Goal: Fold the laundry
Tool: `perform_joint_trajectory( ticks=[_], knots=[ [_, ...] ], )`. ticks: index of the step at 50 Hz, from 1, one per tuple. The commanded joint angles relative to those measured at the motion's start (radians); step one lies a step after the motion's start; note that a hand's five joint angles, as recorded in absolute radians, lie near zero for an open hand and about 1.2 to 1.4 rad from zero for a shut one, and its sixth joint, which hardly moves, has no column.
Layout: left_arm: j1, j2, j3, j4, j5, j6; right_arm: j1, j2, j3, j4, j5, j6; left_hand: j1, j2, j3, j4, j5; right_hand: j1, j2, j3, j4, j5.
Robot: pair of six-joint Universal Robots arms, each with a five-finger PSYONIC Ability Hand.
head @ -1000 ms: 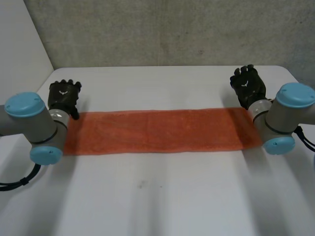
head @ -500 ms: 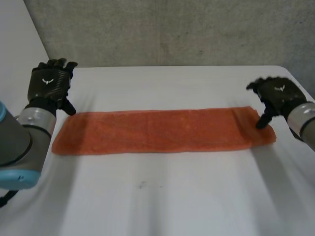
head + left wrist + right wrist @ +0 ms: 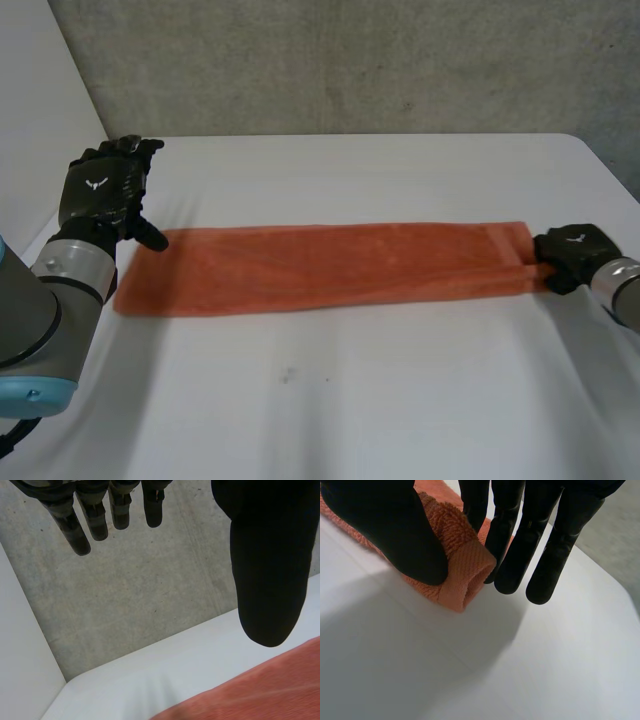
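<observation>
Orange towel (image 3: pixel 320 265) lies flat in a long strip, left to right across the middle of the white tabletop (image 3: pixel 350 400). Its long edges run about parallel to the near edge of the tabletop.

Right robot hand (image 3: pixel 570 255) is low at the towel's right end. The right wrist view shows the thumb (image 3: pixel 395 525) on top of the bunched hem and the fingers (image 3: pixel 520 540) just behind it, so the end of the towel is pinched between them. The hem there is rolled into a small loop and its lower side touches the tabletop.

Left robot hand (image 3: pixel 100 190) is at the towel's far left corner, above the cloth. In the left wrist view its fingers (image 3: pixel 75 525) hang straight and spread, with the thumb (image 3: pixel 265 555) well apart from them. It holds nothing, and the towel corner is below the thumb.

A grey concrete wall (image 3: pixel 350 60) stands behind the far edge of the tabletop.
</observation>
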Motion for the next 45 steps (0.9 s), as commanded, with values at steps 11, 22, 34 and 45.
perform_joint_trajectory(
  ticks=[11,22,34,45],
  knots=[
    [0.003,0.035,-0.003,-0.038,0.001,-0.003,-0.108,-0.121,-0.163,0.012,0.150,-0.151,-0.008,0.009,0.005,0.007,-0.032,0.448,0.217,0.217,0.211,0.260],
    [0.002,0.053,-0.010,-0.040,-0.001,-0.003,0.410,-0.134,-0.269,-0.056,0.036,-0.008,-0.008,0.009,0.005,0.007,-0.032,0.448,0.217,0.217,0.211,0.260],
    [0.000,0.055,-0.014,-0.043,-0.001,-0.003,0.795,0.053,-0.266,-0.172,-0.131,0.004,-0.008,0.009,0.005,0.007,-0.032,0.448,0.217,0.217,0.211,0.260],
    [-0.072,0.035,0.013,-0.035,0.007,0.000,0.825,0.084,-0.294,-0.118,0.131,0.013,-0.008,0.010,0.006,0.007,-0.031,-0.773,-1.005,-1.005,-1.011,-0.962]
  ],
)
